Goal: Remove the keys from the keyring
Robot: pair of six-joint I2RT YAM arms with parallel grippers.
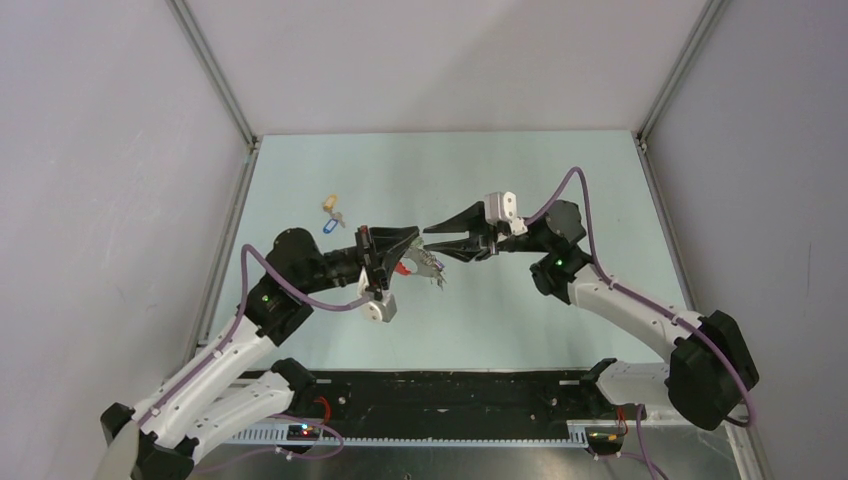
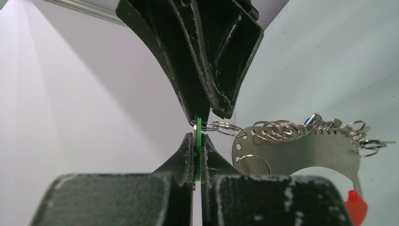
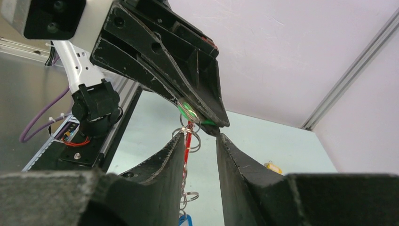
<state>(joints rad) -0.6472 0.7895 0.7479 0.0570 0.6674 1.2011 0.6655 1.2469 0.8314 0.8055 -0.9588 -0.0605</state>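
At the centre of the top view, the thin silver metal keyring with a red curved band (image 1: 415,266) sits just below where the left jaws and right jaws meet. A small green-tagged silver key (image 2: 198,141) lies between the left jaws; the right jaws straddle the ring. Up-left on the pale counter (image 1: 520,170) lie a tan-tagged key (image 1: 328,203) and, nearer, a blue-tagged key (image 1: 330,227).
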